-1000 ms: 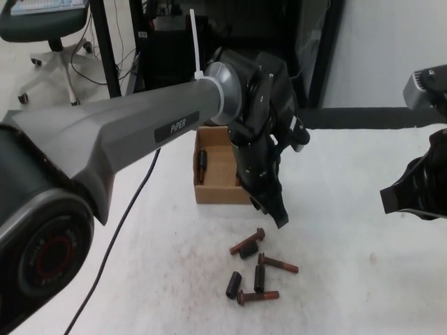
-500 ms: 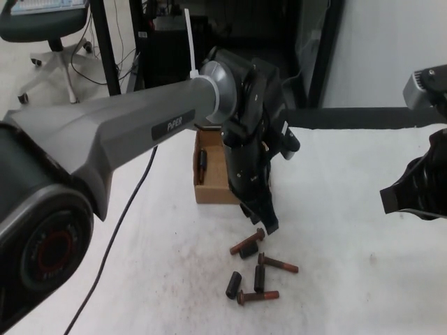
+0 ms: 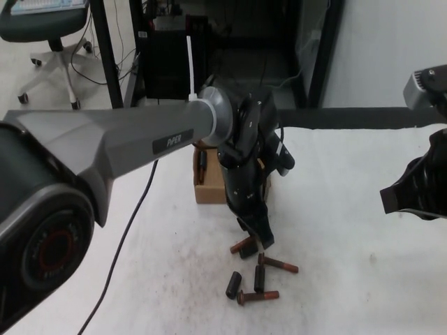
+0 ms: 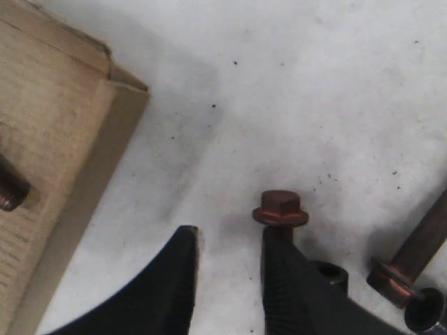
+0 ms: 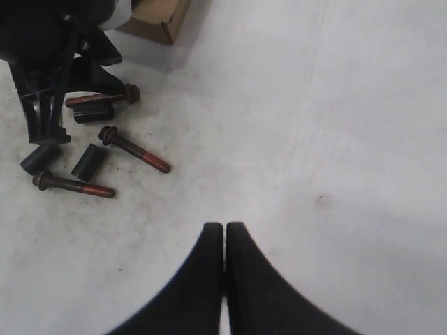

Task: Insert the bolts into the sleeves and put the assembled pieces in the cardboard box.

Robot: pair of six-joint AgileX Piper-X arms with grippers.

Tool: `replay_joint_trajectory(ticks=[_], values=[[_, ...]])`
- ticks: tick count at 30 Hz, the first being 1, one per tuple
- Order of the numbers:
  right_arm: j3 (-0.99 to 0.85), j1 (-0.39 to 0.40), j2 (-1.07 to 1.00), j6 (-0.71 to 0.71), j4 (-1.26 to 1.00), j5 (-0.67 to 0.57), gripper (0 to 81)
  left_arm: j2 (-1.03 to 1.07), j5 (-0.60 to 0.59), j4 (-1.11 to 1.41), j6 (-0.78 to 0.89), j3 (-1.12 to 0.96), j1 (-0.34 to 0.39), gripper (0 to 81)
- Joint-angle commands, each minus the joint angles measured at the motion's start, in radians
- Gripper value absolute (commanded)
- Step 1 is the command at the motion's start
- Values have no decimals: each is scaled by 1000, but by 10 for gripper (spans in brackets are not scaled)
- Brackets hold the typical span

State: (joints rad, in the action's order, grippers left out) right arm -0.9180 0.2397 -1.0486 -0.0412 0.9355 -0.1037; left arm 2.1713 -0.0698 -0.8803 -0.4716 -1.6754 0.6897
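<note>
Left jaws stand parted, empty; bolt [image 4: 280, 209] head shows beyond 1 tip, outside their gap.

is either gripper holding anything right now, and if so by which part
Nothing is held. The left gripper is open with a bare gap between its fingers; a bolt lies at one fingertip, ungripped. The right gripper is shut on nothing.

Small dark label [image 3: 176, 139] on grey forearm of left arm [image 3: 105, 143], just short of pale wrist collar: one short line of white lettering, slanted along link, maker's mark, not spelled out. In high view label sits up and left of cardboard box [image 3: 209, 191]. Pale sheet [image 3: 45, 5] atop office chair [image 3: 42, 31] at far left corner of room: fine rows of print, too small to read
</note>
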Motion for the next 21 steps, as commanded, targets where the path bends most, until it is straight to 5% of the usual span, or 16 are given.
replay_joint_trajectory(ticks=[1, 21], values=[[-6, -5, 10, -4, 10, -6, 8, -1, 3, 42, 6, 34, 0, 297], [-3, -5, 10, -22, 10, -6, 8, -1, -22, -80, 6, -1, 2, 363]])
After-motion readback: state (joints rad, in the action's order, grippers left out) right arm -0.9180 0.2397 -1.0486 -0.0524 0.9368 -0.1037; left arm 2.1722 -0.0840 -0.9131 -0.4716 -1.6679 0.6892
